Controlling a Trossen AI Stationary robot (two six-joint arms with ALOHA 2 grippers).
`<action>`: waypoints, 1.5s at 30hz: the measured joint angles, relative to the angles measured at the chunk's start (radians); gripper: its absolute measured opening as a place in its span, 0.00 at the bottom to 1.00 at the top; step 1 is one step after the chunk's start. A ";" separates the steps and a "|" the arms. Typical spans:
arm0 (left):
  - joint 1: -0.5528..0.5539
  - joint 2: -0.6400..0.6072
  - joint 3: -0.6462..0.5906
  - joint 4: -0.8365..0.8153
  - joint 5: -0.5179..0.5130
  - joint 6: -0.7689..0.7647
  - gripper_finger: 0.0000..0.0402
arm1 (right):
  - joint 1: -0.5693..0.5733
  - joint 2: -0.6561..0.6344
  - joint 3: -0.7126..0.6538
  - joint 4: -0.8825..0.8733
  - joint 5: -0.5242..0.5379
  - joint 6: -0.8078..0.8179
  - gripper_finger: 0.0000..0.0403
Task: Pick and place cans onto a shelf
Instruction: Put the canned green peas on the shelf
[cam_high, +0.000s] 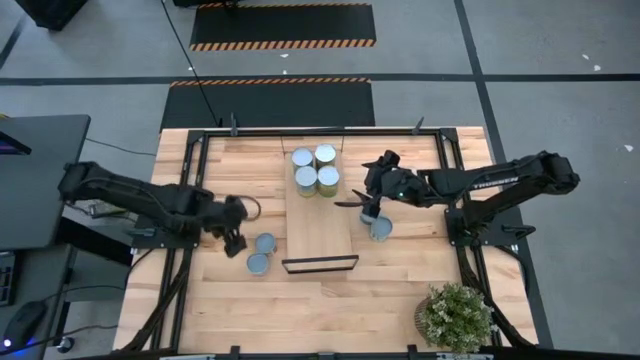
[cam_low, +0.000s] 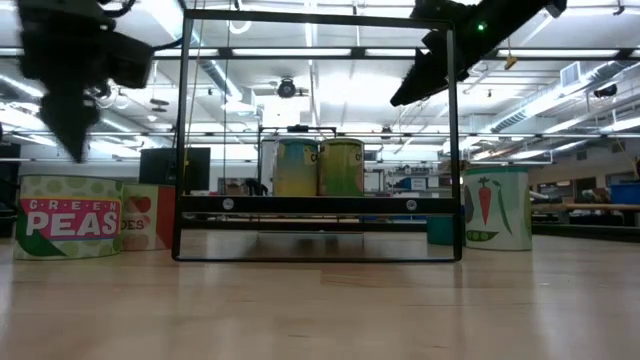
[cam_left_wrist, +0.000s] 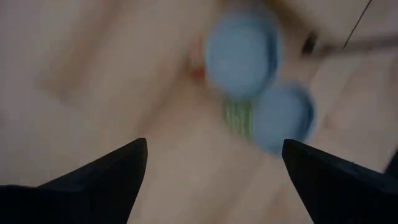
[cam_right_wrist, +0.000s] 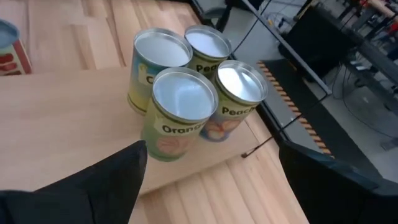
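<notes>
Here we see the left end effector (cam_high: 236, 240) spread wide and empty above the worktop (cam_high: 400, 270), two cans (cam_high: 262, 253) just beyond its fingertips. The right end effector (cam_high: 368, 205) also gapes, holding nothing, beside the shelf (cam_high: 320, 230), two cans (cam_high: 381, 229) under it and four cans (cam_right_wrist: 186, 93) clustered ahead.

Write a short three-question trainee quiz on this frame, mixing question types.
1. How many cans stand clustered on the shelf?
2. True or false: the left tool grips a can.
3. Which tool hovers over the cans right of the shelf? A) left B) right

Key: 1) four; 2) false, it is open beside two cans on the table; 3) B.
</notes>
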 joint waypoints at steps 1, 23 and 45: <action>-0.029 0.031 0.017 -0.029 0.026 -0.044 0.94 | 0.001 -0.010 -0.017 0.019 0.000 -0.003 0.93; -0.424 0.597 0.401 -0.189 -0.111 -0.698 0.94 | 0.034 -0.152 -0.193 0.284 0.000 -0.116 0.93; -0.278 0.772 0.410 -0.041 -0.158 -0.504 0.93 | -0.004 -0.151 -0.216 0.332 -0.080 -0.143 0.93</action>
